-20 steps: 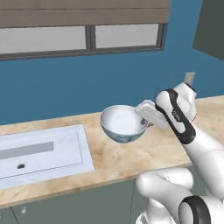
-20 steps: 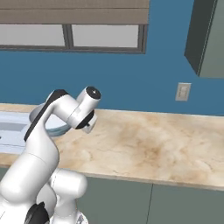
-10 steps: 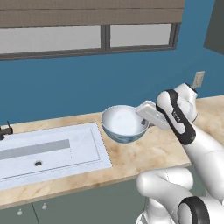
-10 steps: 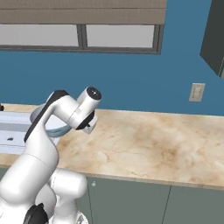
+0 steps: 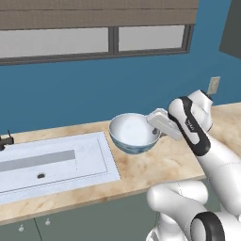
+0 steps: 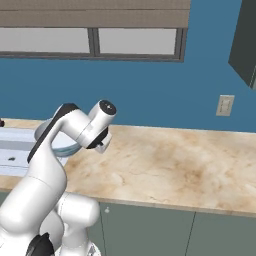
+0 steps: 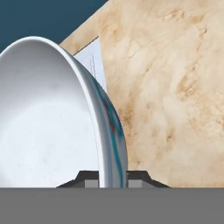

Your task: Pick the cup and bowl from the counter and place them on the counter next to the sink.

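**Bowl gripped by rim, held above bench beside sink**

Hand [image 7: 113, 177] clamped on the bowl [image 5: 134, 133]: in the hand view, rim wall sandwiched between the two dark fingertips [image 7: 89, 178], one on the inside face, one on the outside. Grip at the bowl's right edge as seen from the left base view, white hand body reaching in from the arm side.

Bowl off the surface, hanging over the bench [image 5: 160, 164] just right of the sink [image 5: 52, 162]. Opening up, tipped slightly toward the left base camera so the pale glossy inside shows; darker blue-grey outside visible along the lower edge. Round, so no real long axis; rim plane close to level, widest span running left-right in the left base view. In the hand view, seen nearly edge-on, rim arcing from the fingertips up and to the left, blue streak on the outer wall.

Sink recessed in the bench left of the bowl, grey bottom, small drain hole [image 5: 41, 176]; dark faucet [image 5: 5, 140] at its far left edge.

Right base view: bowl [image 6: 64, 143] mostly hidden behind the arm, only part of its rim, inside and outer wall showing. Bench right of the arm runs on bare marble; wall outlet [image 6: 224, 105] on the blue wall above it.
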Controlling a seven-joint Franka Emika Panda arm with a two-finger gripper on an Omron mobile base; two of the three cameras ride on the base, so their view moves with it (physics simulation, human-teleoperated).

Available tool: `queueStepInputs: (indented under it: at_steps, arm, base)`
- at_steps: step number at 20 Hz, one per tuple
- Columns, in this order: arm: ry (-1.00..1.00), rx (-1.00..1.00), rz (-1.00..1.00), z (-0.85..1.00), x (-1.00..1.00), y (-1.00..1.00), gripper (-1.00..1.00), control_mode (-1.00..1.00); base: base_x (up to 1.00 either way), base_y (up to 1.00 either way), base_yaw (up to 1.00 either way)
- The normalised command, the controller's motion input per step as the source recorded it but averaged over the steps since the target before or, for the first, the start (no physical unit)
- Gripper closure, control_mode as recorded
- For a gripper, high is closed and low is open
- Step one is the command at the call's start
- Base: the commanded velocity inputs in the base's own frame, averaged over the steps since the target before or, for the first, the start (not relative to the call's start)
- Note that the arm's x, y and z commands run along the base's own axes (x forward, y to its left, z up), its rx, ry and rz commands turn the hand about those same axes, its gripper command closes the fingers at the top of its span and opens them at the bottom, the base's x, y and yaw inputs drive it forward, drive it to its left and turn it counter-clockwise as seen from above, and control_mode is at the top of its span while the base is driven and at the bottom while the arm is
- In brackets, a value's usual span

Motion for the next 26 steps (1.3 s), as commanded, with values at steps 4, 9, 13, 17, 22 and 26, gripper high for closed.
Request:
queueStepInputs:
  at_steps: [4,9,13,17,22,26]
  arm:
    - [0.0,0.0,0.0,0.0,0.0,0.0,1.0,-1.0]
    - [0.03,-0.01,-0.04,0.0,0.76,0.05,1.0,-1.0]
    - [0.06,0.0,-0.03,0.0,0.76,0.0,1.0,-1.0]
    - [0.16,0.0,0.0,0.0,0.65,0.0,1.0,-1.0]
    - [0.09,0.0,-0.01,-0.1,0.21,0.0,1.0,-1.0]
    - [0.02,0.0,-0.01,-0.35,0.07,0.0,1.0,-1.0]
  base:
    - [0.0,0.0,0.0]
    - [0.0,0.0,0.0]
    - [0.0,0.0,0.0]
    - [0.0,0.0,0.0]
    - [0.0,0.0,0.0]
    - [0.0,0.0,0.0]
